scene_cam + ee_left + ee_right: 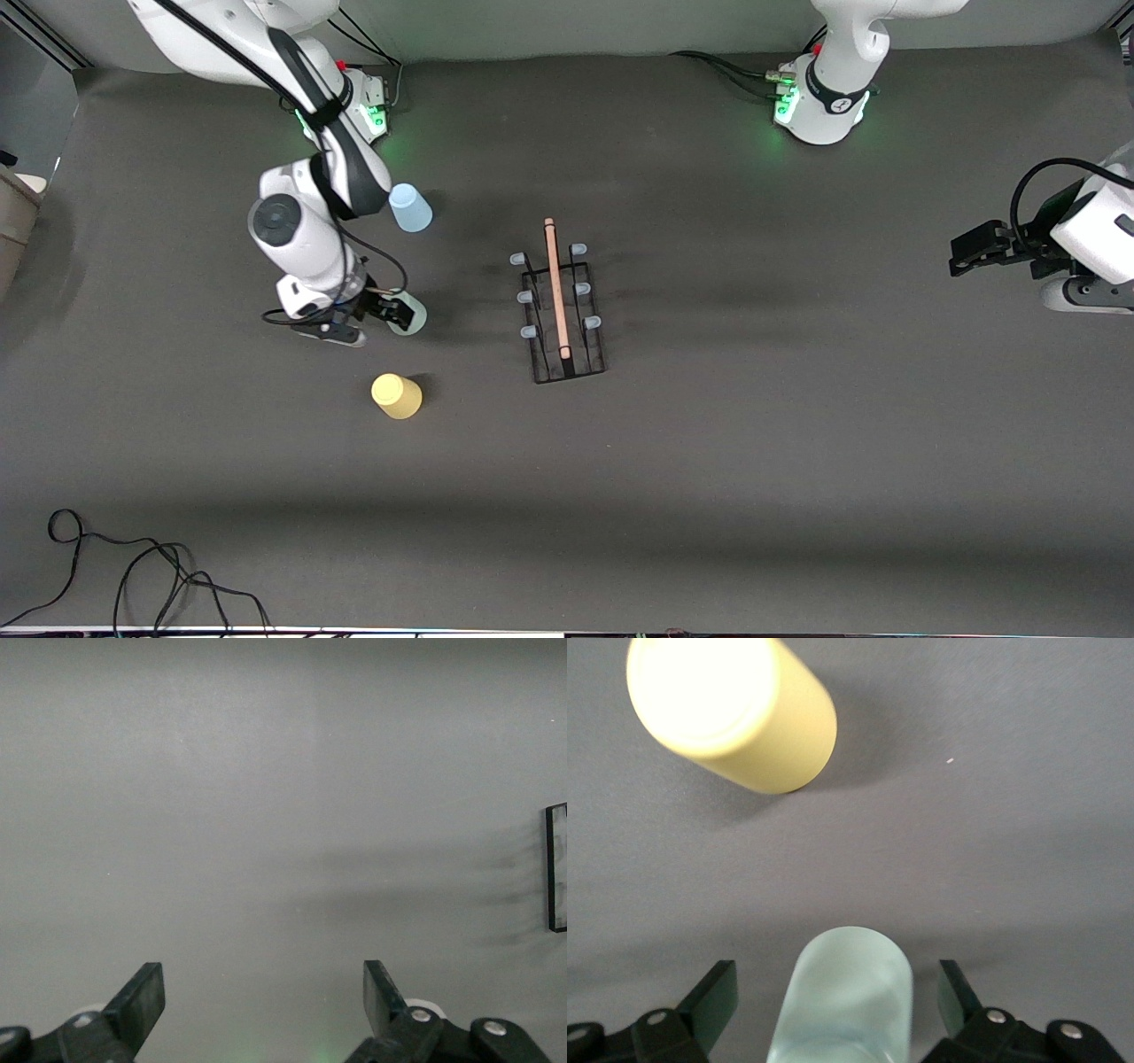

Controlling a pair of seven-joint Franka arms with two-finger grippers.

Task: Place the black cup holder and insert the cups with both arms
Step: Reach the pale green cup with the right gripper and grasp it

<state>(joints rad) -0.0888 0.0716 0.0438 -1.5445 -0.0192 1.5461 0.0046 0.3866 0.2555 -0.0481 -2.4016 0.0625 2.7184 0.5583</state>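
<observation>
The black cup holder (561, 301) stands on the mat at mid-table, wooden rod on top, all six pegs bare; its edge shows in the left wrist view (556, 866). My right gripper (399, 315) (835, 992) is low over the mat, open, with a finger on each side of the pale grey-green cup (415, 321) (843, 992) and a gap on both sides. The yellow cup (397, 395) (735, 709) stands nearer to the front camera than it. The light blue cup (410, 207) stands farther. My left gripper (970, 252) (264, 992) waits open and empty at the left arm's end.
The two green-lit arm bases (368, 111) (819, 106) stand along the table's edge farthest from the front camera. Loose black cables (133, 567) lie at the edge nearest the front camera, toward the right arm's end.
</observation>
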